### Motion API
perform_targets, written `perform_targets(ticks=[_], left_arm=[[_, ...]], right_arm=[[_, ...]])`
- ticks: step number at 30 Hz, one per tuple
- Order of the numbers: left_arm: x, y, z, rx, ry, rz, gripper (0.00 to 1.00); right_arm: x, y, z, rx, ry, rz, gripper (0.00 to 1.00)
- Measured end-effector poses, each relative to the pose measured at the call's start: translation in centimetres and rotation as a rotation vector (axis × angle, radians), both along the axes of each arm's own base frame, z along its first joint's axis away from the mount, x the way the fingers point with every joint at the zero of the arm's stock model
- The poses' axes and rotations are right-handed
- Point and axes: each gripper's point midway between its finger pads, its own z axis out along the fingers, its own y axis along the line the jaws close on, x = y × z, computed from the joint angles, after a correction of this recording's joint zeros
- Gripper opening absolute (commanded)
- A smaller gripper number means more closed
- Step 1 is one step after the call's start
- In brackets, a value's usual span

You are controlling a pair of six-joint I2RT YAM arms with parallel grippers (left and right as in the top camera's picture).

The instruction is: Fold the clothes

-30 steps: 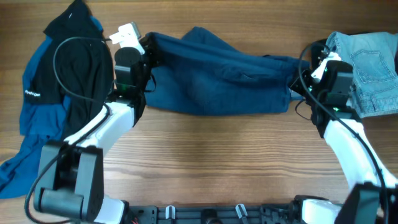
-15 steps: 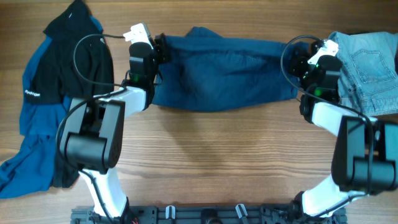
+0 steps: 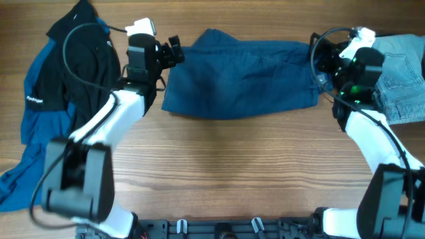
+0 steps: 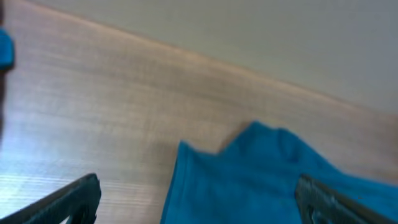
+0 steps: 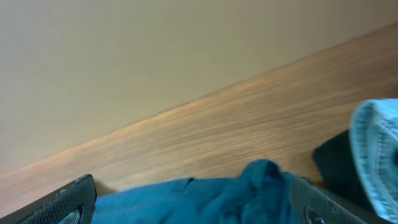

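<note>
The dark navy-blue shorts (image 3: 239,76) lie folded in a wide flat band across the back middle of the table. My left gripper (image 3: 174,52) hovers at their left end, jaws wide apart, gripping nothing. In the left wrist view the shorts (image 4: 249,183) lie below and between the fingers (image 4: 71,198) of my left gripper (image 4: 199,202). My right gripper (image 3: 321,60) stands open at the shorts' right end. The right wrist view has bunched navy cloth (image 5: 217,196) under my open right gripper (image 5: 193,205). The black and royal-blue jacket (image 3: 60,99) lies far left, the light-blue jeans (image 3: 402,79) far right.
Bare wooden tabletop (image 3: 239,166) fills the front half. The jacket spreads down toward the front left corner. The jeans (image 5: 376,149) sit just right of my right gripper. A plain wall rises behind the table's back edge.
Both grippers have opened and let go of the shorts. The shorts have settled into a flatter, tidier band, and both grippers have pulled slightly off its ends.
</note>
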Motion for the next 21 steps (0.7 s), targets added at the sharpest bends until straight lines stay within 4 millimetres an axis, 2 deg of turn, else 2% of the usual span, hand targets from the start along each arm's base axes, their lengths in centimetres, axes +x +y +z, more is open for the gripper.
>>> perform_targets(ticks=[4,7,9,12,17,21], left_arm=[[-2.7,-0.1,0.1,0.004,0.099,-0.037,1.0],[-4.7,-0.5,-1.7,0.001,0.21,-0.071,1.0],[-5.7,-0.5,-2.6,0.002,0.266,-0.082,1.0],[-6.1,-0.6,-3.0,-0.002,0.29,-0.091,1.0],[-6.1,-0.7,-3.0,0.0,0.29,-0.093,1.0],[-6.2,-0.6,-3.1,0.001,0.293,-0.093,1.0]], right_arm=[[-1.6,1.9,-3.2,-0.007,0.148,0.084,1.0],[-2.2,2.7,-4.2,-0.05,0.186,0.138,0.99],[-2.1,2.6,-4.8,-0.104,0.19,0.163,0.93],[-1.2,2.2,-6.5,-0.17,0.193,0.177,0.88],[-0.9,2.1,-12.2,-0.201,0.289,0.207,0.83],[-0.5,1.8,-13.3,-0.217,0.286,0.212,0.82]])
